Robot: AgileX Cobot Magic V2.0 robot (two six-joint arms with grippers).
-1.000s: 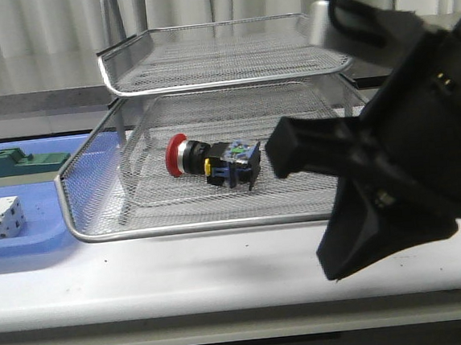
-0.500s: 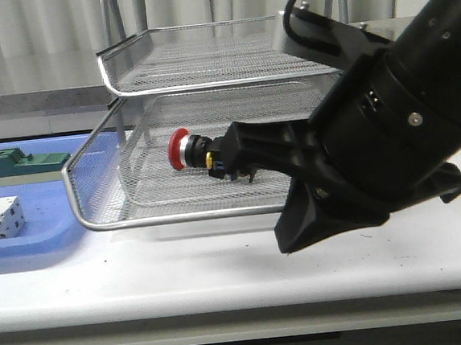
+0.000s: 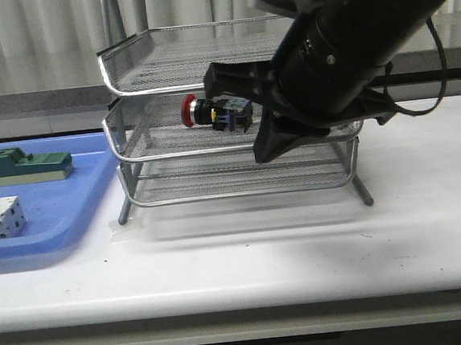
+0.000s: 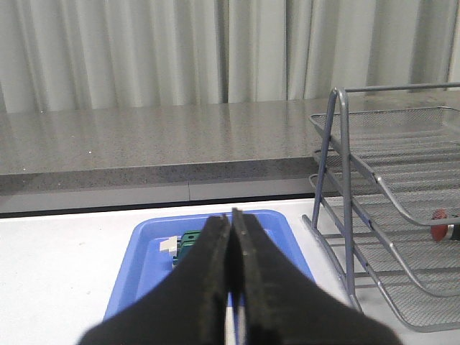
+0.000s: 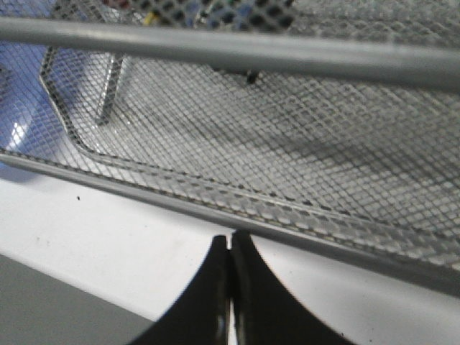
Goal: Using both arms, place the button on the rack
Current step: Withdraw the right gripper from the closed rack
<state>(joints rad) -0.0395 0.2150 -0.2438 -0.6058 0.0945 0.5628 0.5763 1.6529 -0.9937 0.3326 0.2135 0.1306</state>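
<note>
Pale grey-white pleated curtains (image 4: 144, 50) cover the whole back wall. Below them runs a grey speckled stone-look ledge (image 4: 144, 140) with a dark front edge. White table (image 3: 302, 255) in front, smooth, faintly scuffed. Even, soft indoor light, mild shadows on the tabletop.

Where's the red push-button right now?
In the front view, the push-button lies on its side in the wire rack's middle tier, just left of the right arm.

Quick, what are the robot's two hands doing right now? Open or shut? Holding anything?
Left gripper: shut, holding nothing.
Right gripper: shut, holding nothing; it sits in front of the rack.
</note>
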